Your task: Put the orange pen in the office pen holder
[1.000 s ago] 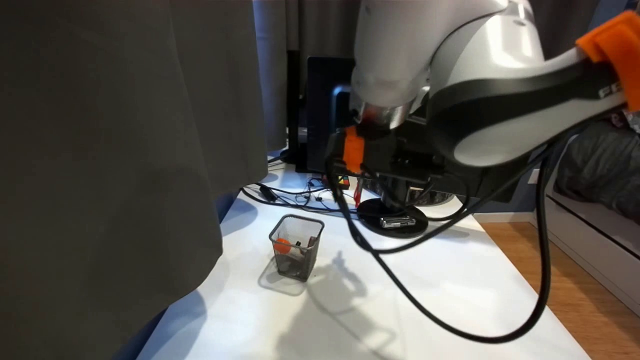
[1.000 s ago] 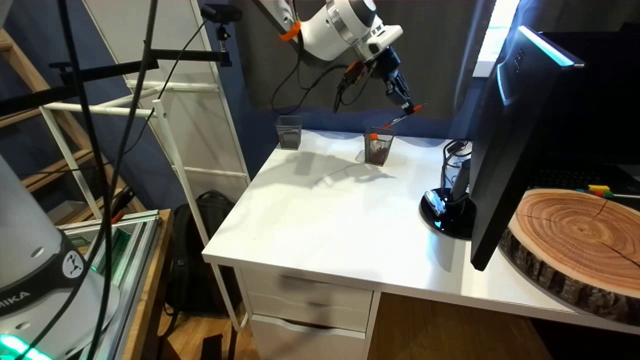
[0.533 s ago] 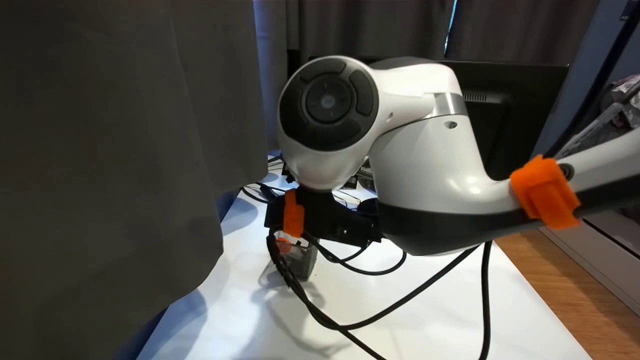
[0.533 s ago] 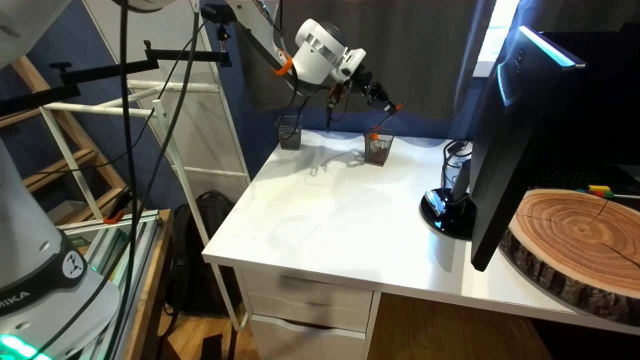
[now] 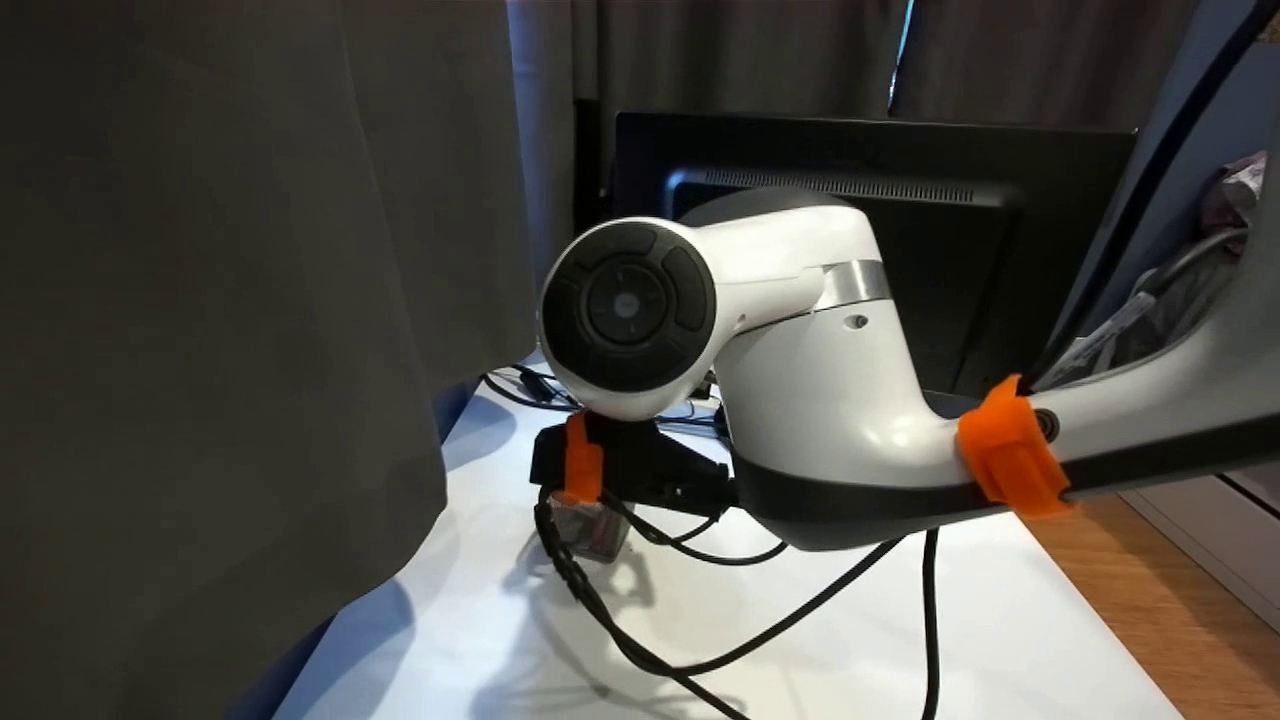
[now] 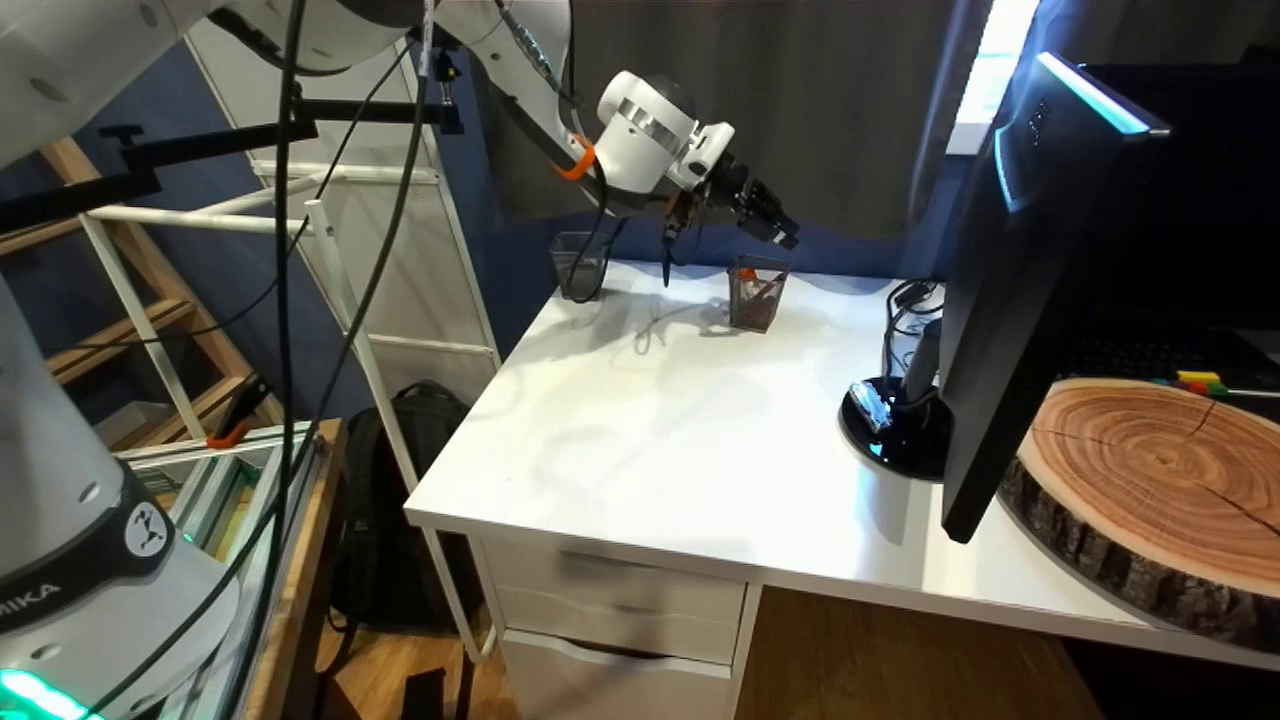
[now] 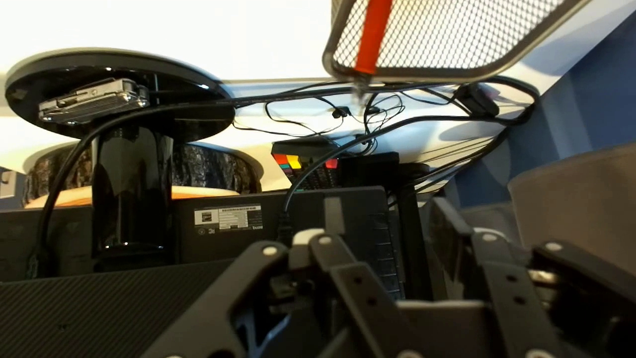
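Hovers over a smooth white surface (image 6: 600, 430) with a black two-fingered end effector (image 7: 390, 223) spread apart, above and near a small square dark wire-mesh pen holder (image 7: 462, 40); hangs clear of a slim orange-red pen (image 7: 373, 35) leaning inside that holder with a blurred tip across the rim, and well apart from a flat black monitor (image 6: 1050, 300)

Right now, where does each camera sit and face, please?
In an exterior view: beside a curtain, facing the monitor from behind; arm shows.
In an exterior view: raised, overlooking the desk; arm, claw, base show.
Wrist view: on the wrist, facing pen holder and monitor; claw shows.
Both exterior views share arm, desk, pen holder.
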Robot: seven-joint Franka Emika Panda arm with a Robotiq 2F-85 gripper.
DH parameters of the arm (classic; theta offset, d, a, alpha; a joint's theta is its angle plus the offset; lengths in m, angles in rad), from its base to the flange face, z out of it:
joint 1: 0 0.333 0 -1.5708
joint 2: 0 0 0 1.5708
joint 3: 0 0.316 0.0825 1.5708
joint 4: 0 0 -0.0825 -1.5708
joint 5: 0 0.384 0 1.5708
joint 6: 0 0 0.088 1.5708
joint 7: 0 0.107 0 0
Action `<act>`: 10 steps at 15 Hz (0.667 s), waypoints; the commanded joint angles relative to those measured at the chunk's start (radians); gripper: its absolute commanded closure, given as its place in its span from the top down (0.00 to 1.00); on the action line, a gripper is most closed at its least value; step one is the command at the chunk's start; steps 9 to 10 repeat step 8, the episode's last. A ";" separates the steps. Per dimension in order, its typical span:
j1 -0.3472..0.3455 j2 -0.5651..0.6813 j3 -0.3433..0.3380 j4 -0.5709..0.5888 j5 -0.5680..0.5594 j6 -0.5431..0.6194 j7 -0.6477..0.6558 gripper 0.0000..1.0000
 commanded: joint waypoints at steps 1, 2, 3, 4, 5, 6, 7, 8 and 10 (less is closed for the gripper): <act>-0.020 -0.174 -0.016 -0.161 0.026 0.048 0.103 0.80; -0.026 -0.211 -0.020 -0.199 0.023 0.078 0.137 0.88; -0.037 -0.257 -0.026 -0.245 0.009 0.133 0.165 0.94; -0.061 -0.300 -0.025 -0.285 -0.005 0.211 0.167 0.99; -0.079 -0.340 -0.030 -0.327 -0.015 0.283 0.174 1.00; -0.108 -0.378 -0.037 -0.371 -0.022 0.370 0.174 1.00; -0.133 -0.421 -0.032 -0.416 -0.049 0.443 0.190 1.00; -0.105 -0.303 -0.040 -0.263 0.000 0.324 0.136 1.00; -0.105 -0.303 -0.040 -0.263 0.000 0.324 0.136 1.00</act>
